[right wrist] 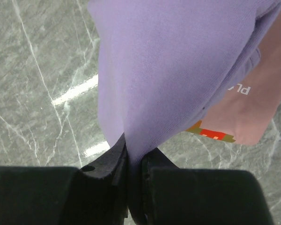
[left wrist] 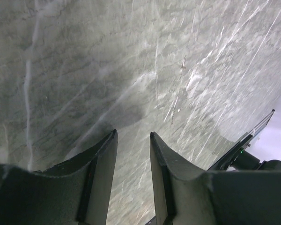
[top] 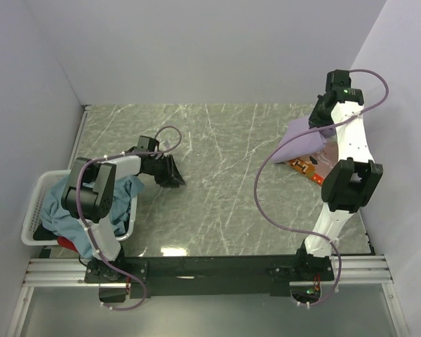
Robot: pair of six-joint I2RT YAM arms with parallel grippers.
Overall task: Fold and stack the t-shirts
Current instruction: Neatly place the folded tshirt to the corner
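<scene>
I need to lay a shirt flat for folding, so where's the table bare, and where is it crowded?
Bare: the middle of the table, between the left end effector and the lavender shirt. Crowded: the right side, where the right end effector pinches that shirt above the salmon-pink shirt, and the near-left corner, taken by the basket.

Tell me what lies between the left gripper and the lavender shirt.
Nothing: only bare table separates the left gripper from the lavender shirt, per the top view.

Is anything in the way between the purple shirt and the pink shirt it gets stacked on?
Nothing visible. The right gripper pinches the purple shirt, which drapes straight over the pink shirt.
</scene>
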